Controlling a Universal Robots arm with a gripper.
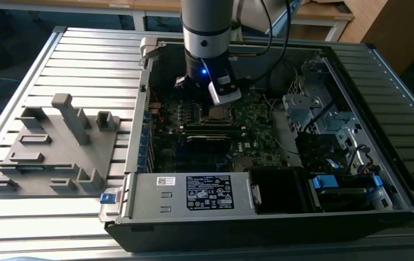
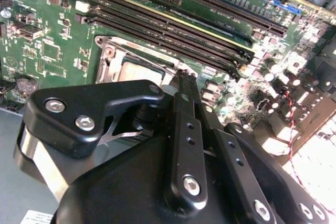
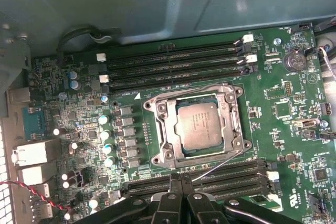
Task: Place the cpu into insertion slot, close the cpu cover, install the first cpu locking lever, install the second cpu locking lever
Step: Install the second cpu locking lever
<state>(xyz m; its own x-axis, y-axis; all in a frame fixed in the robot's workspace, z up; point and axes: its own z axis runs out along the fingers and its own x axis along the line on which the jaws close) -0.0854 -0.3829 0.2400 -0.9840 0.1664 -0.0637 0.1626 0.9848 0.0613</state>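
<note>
The cpu, a dull silver square, lies flat in its socket on the green motherboard. The cpu cover, a shiny metal frame, lies down around it. A thin wire locking lever runs slantwise from the socket's corner to beside my fingertips. My gripper is shut just off the socket's edge, over the nearby memory slots; whether it pinches the lever's end I cannot tell. In the second wrist view the gripper stands at the socket's corner next to the cpu. In the exterior view the arm hangs over the socket.
Black memory slots flank the socket on two sides. The open computer case holds a power supply at the front and a drive cage on the exterior view's right. A grey fixture tray lies on the exterior view's left.
</note>
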